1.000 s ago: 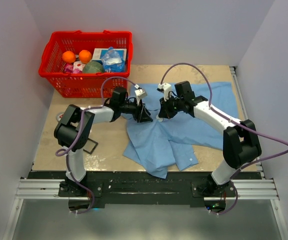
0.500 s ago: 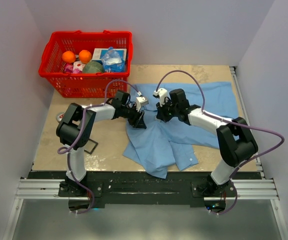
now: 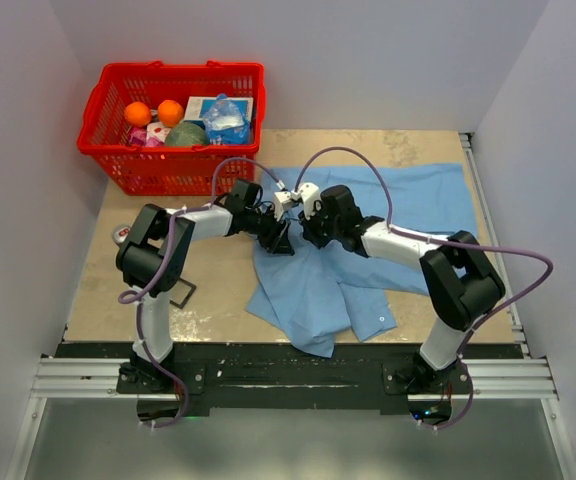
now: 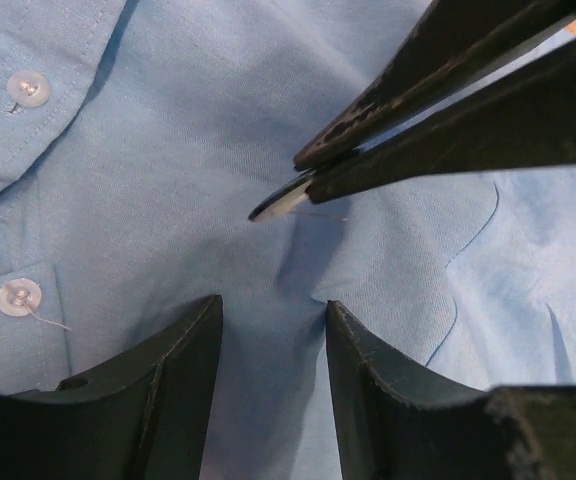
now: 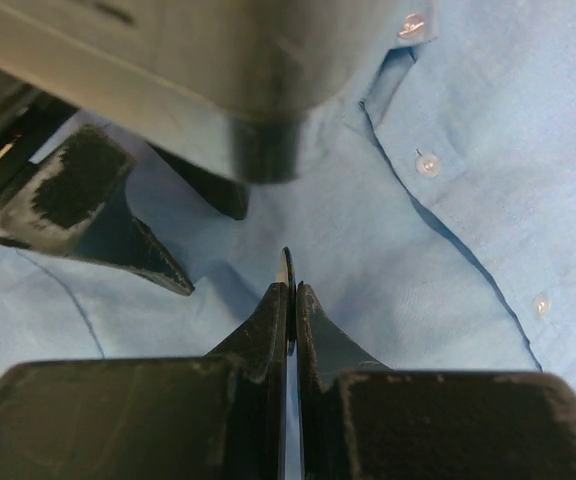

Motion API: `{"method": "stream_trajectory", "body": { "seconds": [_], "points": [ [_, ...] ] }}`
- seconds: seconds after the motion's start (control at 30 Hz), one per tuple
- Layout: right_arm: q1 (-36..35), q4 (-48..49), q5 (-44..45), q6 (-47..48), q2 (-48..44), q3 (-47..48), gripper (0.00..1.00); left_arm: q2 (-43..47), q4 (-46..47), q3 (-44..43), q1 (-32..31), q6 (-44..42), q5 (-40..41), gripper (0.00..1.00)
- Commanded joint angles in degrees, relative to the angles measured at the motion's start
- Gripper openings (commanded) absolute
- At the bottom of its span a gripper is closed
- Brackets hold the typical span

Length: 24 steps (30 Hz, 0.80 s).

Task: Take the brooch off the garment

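Note:
The light blue shirt (image 3: 368, 260) lies spread and rumpled on the table. My right gripper (image 5: 291, 290) is shut on the brooch (image 5: 287, 268), a thin dark disc seen edge-on between its fingertips just above the cloth. In the left wrist view the brooch (image 4: 273, 205) pokes out from the right gripper's closed fingers (image 4: 438, 110). My left gripper (image 4: 271, 305) is open, its fingertips down on the shirt on either side of a small fold, just short of the brooch. In the top view the two grippers meet (image 3: 290, 232) over the shirt's left part, and the brooch is hidden.
A red basket (image 3: 173, 120) with oranges and packets stands at the back left. A black square frame (image 3: 179, 293) lies on the table left of the shirt. White shirt buttons (image 4: 19, 297) sit near the left fingers.
My right gripper has moved left across the shirt until it meets the left gripper. The left gripper has come down toward the cloth.

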<state>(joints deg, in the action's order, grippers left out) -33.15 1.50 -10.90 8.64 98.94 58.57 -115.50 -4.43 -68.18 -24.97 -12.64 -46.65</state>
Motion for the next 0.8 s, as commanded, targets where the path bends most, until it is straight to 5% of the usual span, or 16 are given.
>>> {"method": "stream_trajectory", "body": {
  "seconds": [0.0,0.5,0.77],
  "points": [
    [-0.2,4.0,6.1,-0.7,1.3,3.0,0.0,-0.2,-2.0,-1.8,0.4,-1.9,1.1,0.5],
    [6.3,0.0,7.4,-3.8,-5.4,10.4,0.0,6.8,-9.2,-6.0,0.3,-14.1,-4.5,0.47],
    [17.0,-4.6,6.3,-3.9,-9.7,13.9,0.0,-0.4,-26.9,-16.2,-6.7,-31.4,-5.1,0.29]
  ]
}}
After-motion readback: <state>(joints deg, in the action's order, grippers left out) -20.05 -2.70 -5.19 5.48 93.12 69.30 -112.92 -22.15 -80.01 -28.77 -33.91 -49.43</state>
